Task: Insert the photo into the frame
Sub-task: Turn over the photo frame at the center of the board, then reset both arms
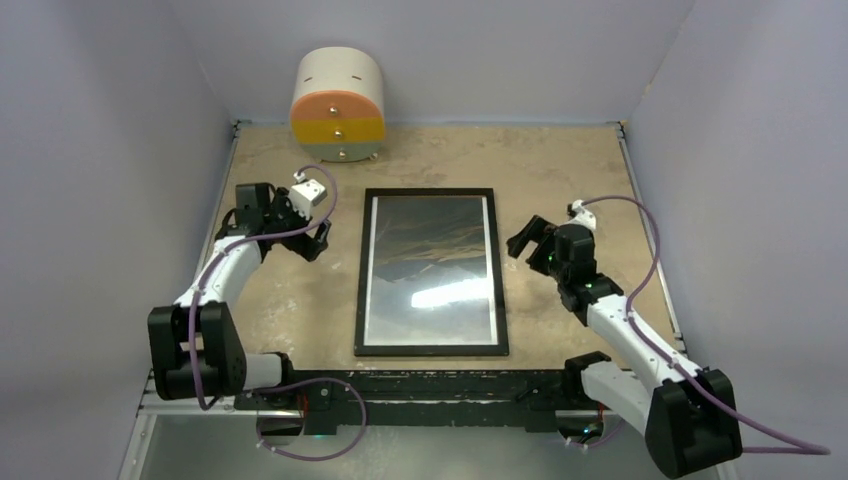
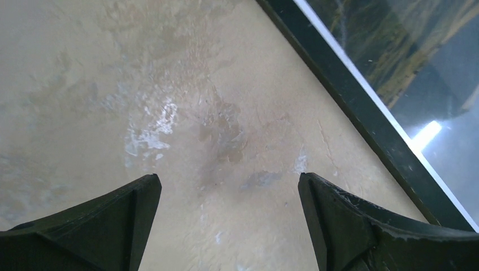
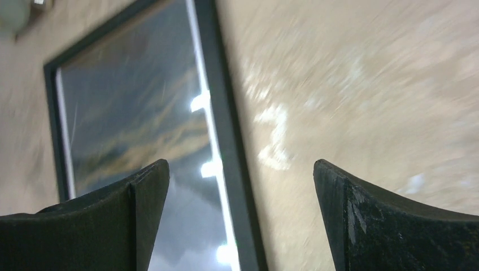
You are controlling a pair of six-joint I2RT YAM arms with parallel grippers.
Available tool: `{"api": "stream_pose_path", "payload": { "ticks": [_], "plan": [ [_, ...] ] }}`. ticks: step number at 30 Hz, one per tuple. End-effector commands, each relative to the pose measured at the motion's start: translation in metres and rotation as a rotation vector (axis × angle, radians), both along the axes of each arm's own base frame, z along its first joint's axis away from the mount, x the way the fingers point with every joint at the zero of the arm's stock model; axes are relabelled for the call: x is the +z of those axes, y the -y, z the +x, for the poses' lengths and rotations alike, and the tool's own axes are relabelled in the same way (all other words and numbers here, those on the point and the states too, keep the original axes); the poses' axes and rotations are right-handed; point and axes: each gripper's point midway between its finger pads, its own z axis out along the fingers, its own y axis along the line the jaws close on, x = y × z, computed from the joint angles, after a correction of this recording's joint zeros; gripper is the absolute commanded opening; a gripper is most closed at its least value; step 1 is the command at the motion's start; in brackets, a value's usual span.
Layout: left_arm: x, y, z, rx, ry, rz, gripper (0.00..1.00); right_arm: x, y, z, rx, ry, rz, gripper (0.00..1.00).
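The frame point(image 1: 361, 270) lies flat in the middle of the table with its black front up. The photo point(image 1: 430, 265), a dark landscape with a thin white border, shows inside it under glare. My left gripper point(image 1: 322, 238) hovers open just left of the frame's upper left side and holds nothing. In the left wrist view the left gripper point(image 2: 229, 186) is over bare table, with the frame point(image 2: 350, 104) and the photo point(image 2: 418, 62) at the upper right. My right gripper point(image 1: 528, 238) is open and empty beside the frame's right edge. In the blurred right wrist view the right gripper point(image 3: 242, 169) is over bare table beside the frame point(image 3: 226, 130), with the photo point(image 3: 130, 124) to its left.
A rounded white, orange and yellow drawer unit point(image 1: 337, 105) stands at the back left against the wall. Pale walls close in the beige table point(image 1: 580, 170) on three sides. The black rail point(image 1: 430, 385) with the arm bases runs along the near edge.
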Motion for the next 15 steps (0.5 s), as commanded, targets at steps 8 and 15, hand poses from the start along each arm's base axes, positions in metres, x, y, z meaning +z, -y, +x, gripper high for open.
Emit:
{"api": "stream_pose_path", "payload": {
  "ticks": [8,15],
  "plan": [
    [-0.012,-0.017,0.059,0.288,0.361,-0.162,1.00,0.034,0.134,0.053,-0.585,0.314,-0.558,0.99],
    [-0.025,-0.019,0.059,0.325,0.489,-0.214,1.00,0.029,0.137,0.059,-0.631,0.457,-0.531,0.99]
  ]
}}
